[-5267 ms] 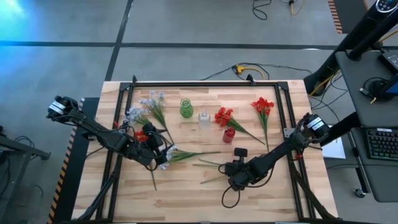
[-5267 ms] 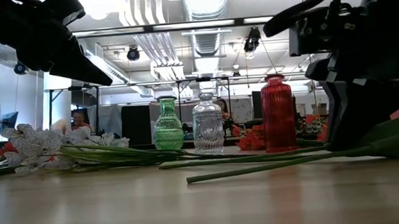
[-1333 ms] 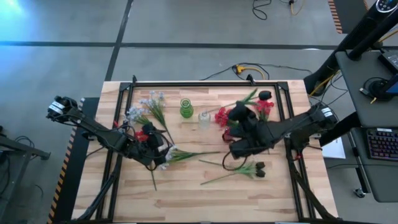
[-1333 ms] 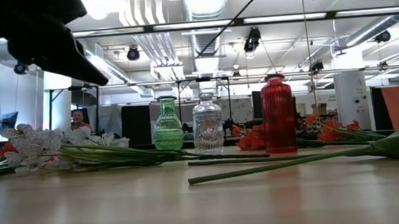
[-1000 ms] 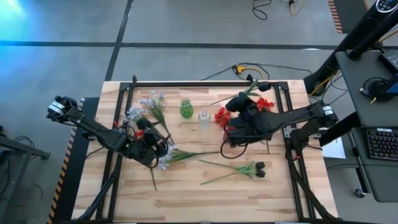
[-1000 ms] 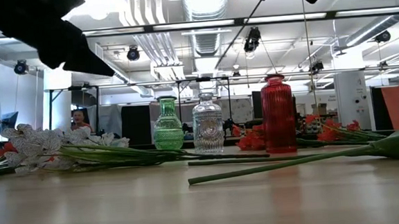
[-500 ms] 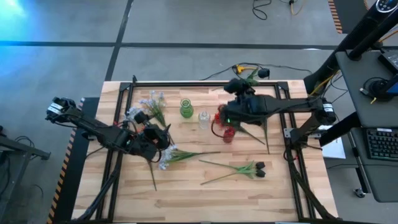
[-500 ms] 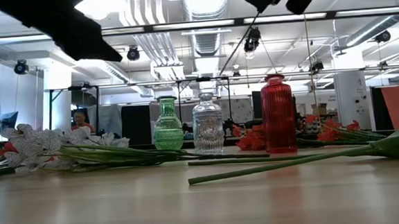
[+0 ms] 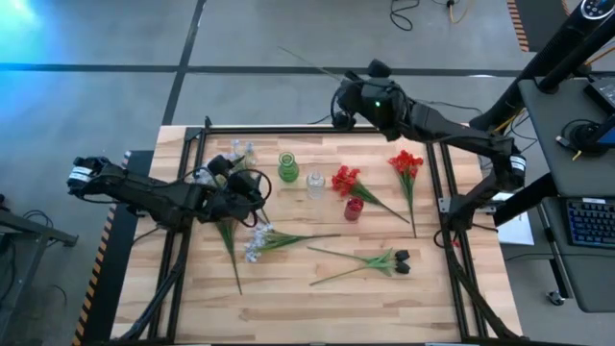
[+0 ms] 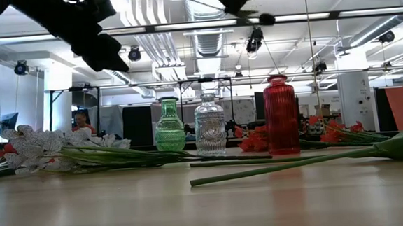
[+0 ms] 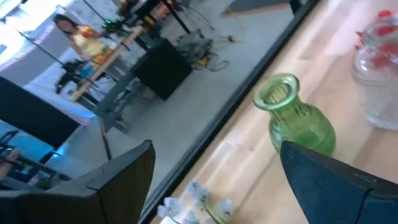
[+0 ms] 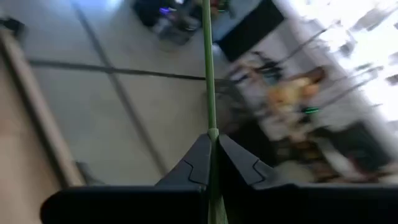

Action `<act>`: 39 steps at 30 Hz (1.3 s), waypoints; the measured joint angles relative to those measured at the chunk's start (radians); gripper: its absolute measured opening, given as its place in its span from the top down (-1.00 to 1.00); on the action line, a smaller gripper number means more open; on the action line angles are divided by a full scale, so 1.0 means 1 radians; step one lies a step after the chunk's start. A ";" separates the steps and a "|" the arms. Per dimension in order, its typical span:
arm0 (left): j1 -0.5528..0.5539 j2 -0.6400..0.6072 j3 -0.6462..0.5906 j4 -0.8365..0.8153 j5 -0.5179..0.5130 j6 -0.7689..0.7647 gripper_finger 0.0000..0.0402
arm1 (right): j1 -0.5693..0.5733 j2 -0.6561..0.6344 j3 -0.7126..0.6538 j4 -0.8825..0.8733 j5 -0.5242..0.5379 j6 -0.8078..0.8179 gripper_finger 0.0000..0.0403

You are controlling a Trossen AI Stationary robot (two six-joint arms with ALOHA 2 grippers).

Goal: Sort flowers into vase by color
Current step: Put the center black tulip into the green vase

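Wood-plank table (image 9: 288,298) — right hand (image 12: 210,163) pinching thin, seemingly plastic stem (image 12: 208,68).

Three small vases (image 9: 315,184) midtable, flower sprays (image 9: 360,261) scattered around them.

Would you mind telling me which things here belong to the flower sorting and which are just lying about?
For the job:
- red flowers
- pale flowers
- dark-budded flower
- green stem in the shut right gripper
- green vase, clear vase, red vase
- open left gripper

Lying about:
- yellow cable on the floor
- keyboard on a side desk
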 joint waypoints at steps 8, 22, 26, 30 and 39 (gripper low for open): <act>0.032 -0.034 0.000 0.009 0.312 -0.083 -0.63 | 0.009 0.041 -0.005 -0.191 -0.004 -0.095 0.94; 0.033 -0.155 -0.009 0.002 0.334 0.046 -0.63 | 0.316 0.047 -0.032 -0.675 0.371 -0.180 0.94; 0.049 -0.152 -0.010 0.012 0.332 0.132 -0.63 | 0.362 0.046 -0.035 -0.752 0.477 -0.190 0.94; 0.066 -0.125 -0.010 0.028 0.282 0.147 -0.63 | 0.406 0.050 -0.038 -0.747 0.478 -0.187 0.94; 0.067 -0.059 -0.011 0.091 0.259 0.236 -0.63 | 0.426 0.058 -0.062 -0.749 0.572 -0.076 0.94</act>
